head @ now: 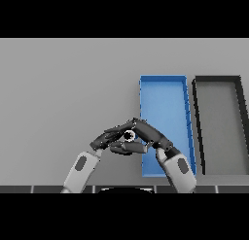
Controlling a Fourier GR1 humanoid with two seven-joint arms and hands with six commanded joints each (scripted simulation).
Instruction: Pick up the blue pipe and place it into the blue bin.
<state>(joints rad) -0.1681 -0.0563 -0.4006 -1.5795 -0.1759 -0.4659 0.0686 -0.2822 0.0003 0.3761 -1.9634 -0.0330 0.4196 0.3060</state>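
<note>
Of the blue pipe [129, 135] only a small round end with a dark hole shows, just left of the blue bin's [165, 88] left side, about level with its middle. My right hand [151, 135] reaches in from the lower right, fingers above that end and thumb below, closed round it. The left hand [103, 140] comes from the lower left with relaxed fingers pointing right, its tips close against the right hand's. The hands hide the rest of the pipe. The blue bin is a long open tray lying right of centre.
A dark grey bin [220, 81] of the same shape lies right beside the blue one. Bare grey table [63, 88] spreads to the left and behind the hands.
</note>
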